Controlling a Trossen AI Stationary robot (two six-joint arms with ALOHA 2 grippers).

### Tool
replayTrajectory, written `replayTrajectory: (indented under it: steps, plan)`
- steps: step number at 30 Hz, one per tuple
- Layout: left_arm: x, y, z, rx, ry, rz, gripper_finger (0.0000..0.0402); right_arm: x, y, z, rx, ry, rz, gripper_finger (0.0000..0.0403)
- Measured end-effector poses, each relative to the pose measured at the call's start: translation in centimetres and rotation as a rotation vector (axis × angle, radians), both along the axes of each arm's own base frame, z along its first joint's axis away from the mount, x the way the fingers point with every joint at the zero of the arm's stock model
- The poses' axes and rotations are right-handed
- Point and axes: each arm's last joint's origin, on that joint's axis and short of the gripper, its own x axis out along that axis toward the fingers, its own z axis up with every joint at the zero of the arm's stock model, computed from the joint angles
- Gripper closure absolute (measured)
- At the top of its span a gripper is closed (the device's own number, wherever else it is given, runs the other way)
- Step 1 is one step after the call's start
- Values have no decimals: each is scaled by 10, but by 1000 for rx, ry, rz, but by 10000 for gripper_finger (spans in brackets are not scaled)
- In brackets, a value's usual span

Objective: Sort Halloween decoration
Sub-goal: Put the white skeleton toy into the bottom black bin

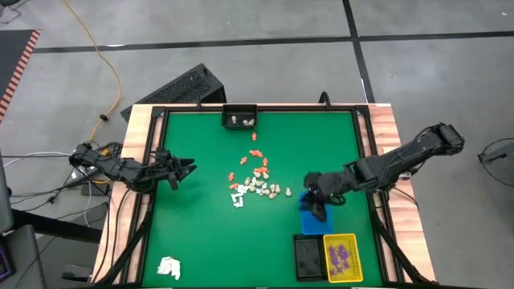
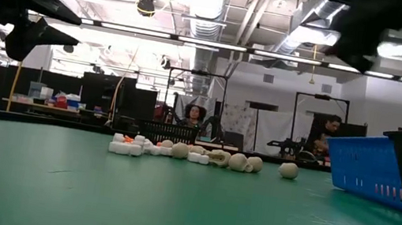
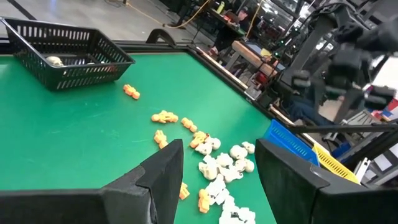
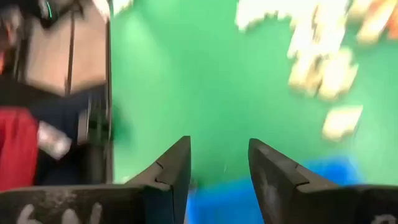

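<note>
right pincer (image 1: 315,197) released over blue tray (image 1: 309,219) | left pincer (image 1: 189,168) released, raised

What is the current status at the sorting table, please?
Right gripper open, empty, over blue tray. Left gripper open, waiting at table's left. Decoration pile unsorted mid-table. Nothing in the way.

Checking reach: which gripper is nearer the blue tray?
Right. The right gripper hangs directly over the blue tray, fingers apart. The left gripper waits across the table, beyond the pile of pieces.

Four small trays (image 1: 309,215) — two black, one blue, one yellow; two claws (image 1: 319,210).
</note>
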Motion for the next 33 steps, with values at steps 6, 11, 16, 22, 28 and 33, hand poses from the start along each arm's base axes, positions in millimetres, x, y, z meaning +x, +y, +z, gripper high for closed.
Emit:
replayTrajectory:
  steps: [6, 11, 16, 22, 28, 33]
  plan:
    - [0, 0, 0, 0, 0, 0, 213, 17, -28, 9, -151, -158, -75, 253]
    - [0, 0, 0, 2, 5, 0, 213, 38, -45, -5, -239, -156, -108, 256]
    - [0, 0, -1, 1, 11, 0, 213, 72, -44, -26, -333, -236, -30, 257]
    - [0, 0, -2, -7, 20, 4, 213, 111, -30, -52, -451, -340, 74, 257]
    - [0, 0, -3, -4, 27, 6, 213, 150, -10, -71, -561, -343, 196, 257]
    - [0, 0, -4, -13, 29, 7, 213, 176, -2, -77, -579, -344, 265, 257]
